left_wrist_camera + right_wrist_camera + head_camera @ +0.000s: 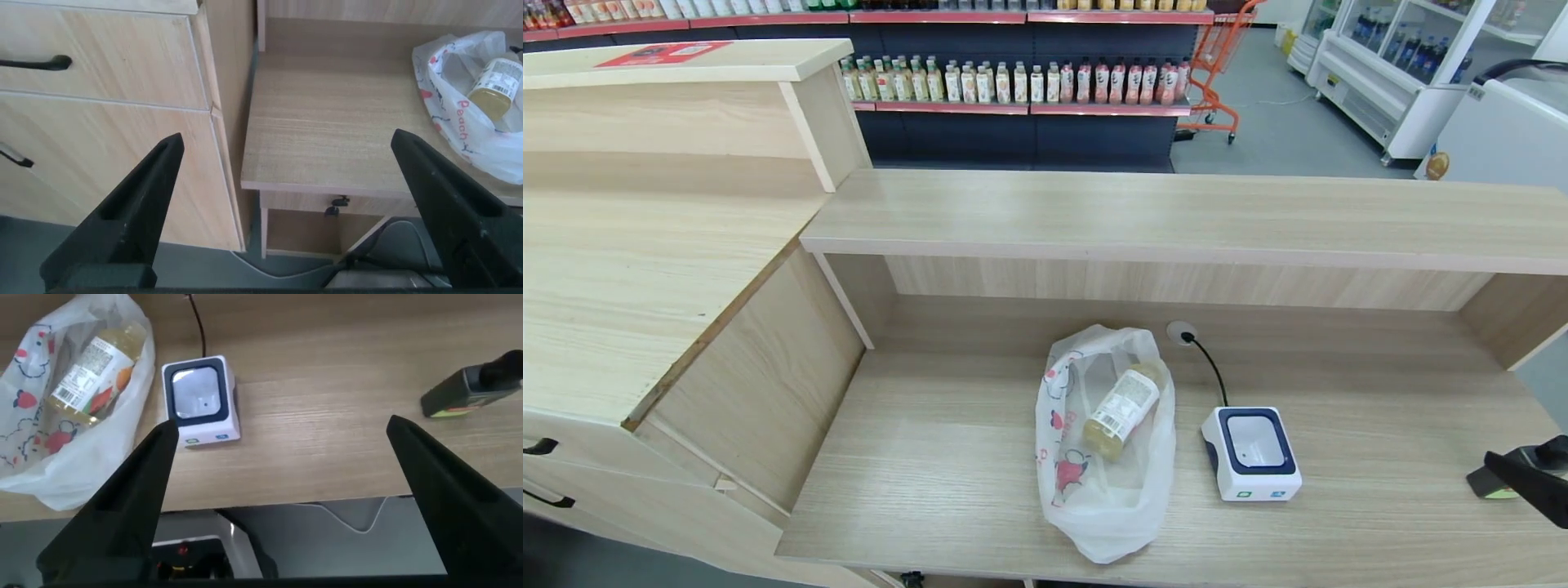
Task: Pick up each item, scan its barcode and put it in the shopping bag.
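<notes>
On counter, centre: shopping bag, lying flat.
Inside bag: bottle, on its side, label up.
Just right of bag: scanner, cabled.
Left gripper: fingers wide apart, empty, off counter's left front corner.
Right gripper: fingers wide apart, empty, over counter's front edge.

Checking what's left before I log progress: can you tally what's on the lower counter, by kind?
Shopping bag: 1
Bottle: 1, lying inside the bag
Barcode scanner: 1
Dark object with a green edge, kind unclear: 1
Total: 4
</notes>
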